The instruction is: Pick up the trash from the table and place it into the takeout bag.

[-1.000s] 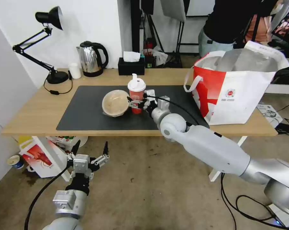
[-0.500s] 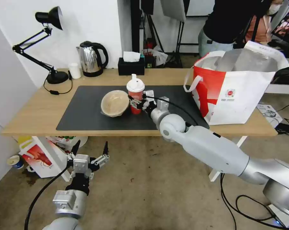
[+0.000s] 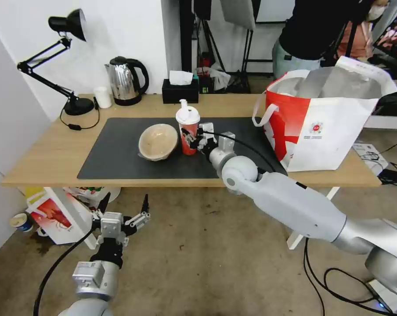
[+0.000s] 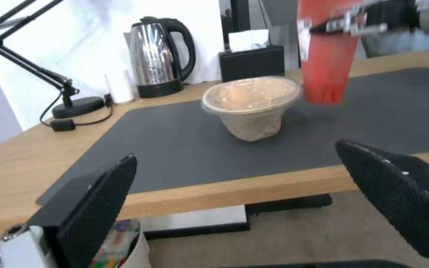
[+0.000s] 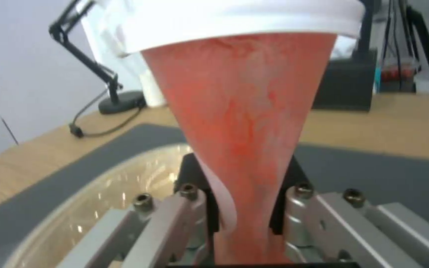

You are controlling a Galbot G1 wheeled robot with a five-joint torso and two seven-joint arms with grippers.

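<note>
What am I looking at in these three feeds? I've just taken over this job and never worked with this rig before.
It's a wheeled robot with two arms. The wide picture comes from its head camera, looking down at a wooden table with a dark mat. The other two come from cameras on the wrists.

The right hand reaches over the mat and is shut on the red drink cup, which has a white spouted lid; the right wrist view shows the cup pinched between the fingers. The left hand hangs open, low in front of the table, above the floor.

Beside the cup sits a beige plastic-wrapped bowl, tilted. The takeout bag, white with a red side, stands open at the table's right end. At the back are a lamp, a kettle and a black tissue box.
</note>
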